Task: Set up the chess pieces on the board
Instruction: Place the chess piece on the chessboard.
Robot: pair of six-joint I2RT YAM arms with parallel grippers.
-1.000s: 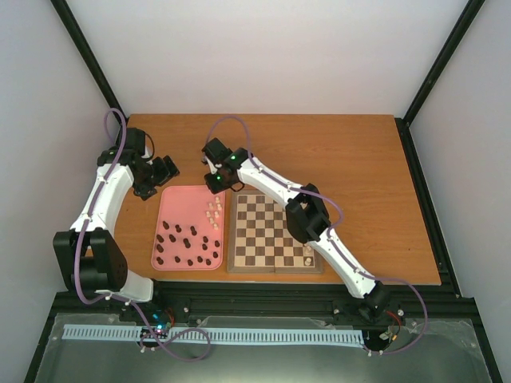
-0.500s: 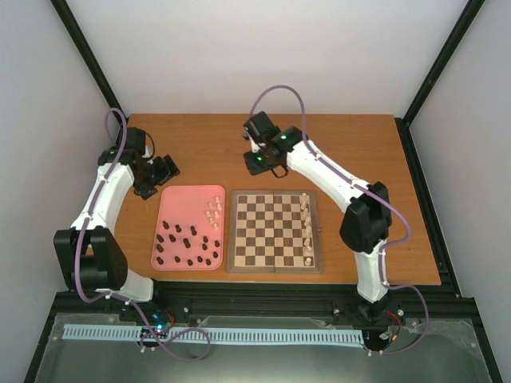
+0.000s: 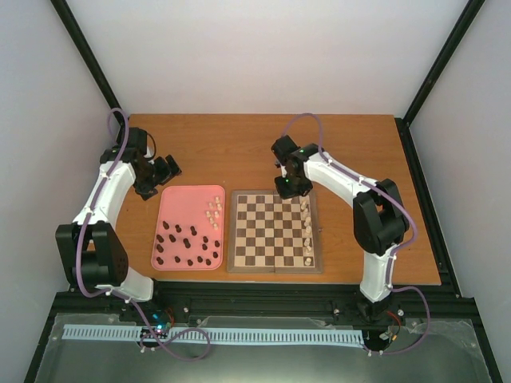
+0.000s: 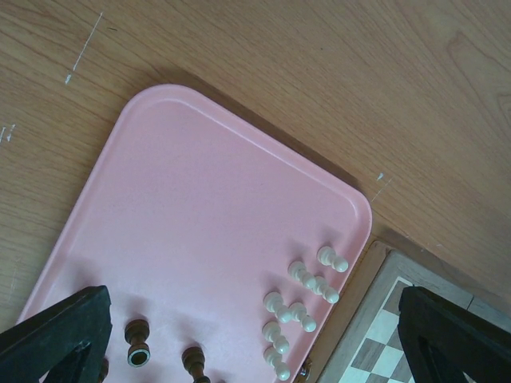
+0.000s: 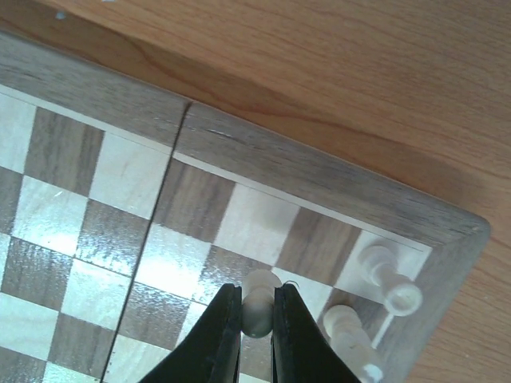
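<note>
Cream piece (image 5: 259,287) is reaching the board (image 5: 319,171)
Right gripper (image 5: 257,319), clamping it, is arriving from the tray (image 4: 200,223); left gripper (image 4: 255,343) is gaping.

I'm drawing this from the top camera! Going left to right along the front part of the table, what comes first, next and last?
Left arm's big dark joint → pink tray → board → white chess pieces lined along the board's right side → right arm's dark elbow.

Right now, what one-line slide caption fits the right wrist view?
Right hand pinching a cream chess piece near the board corner, beside two cream pieces already on squares.
</note>
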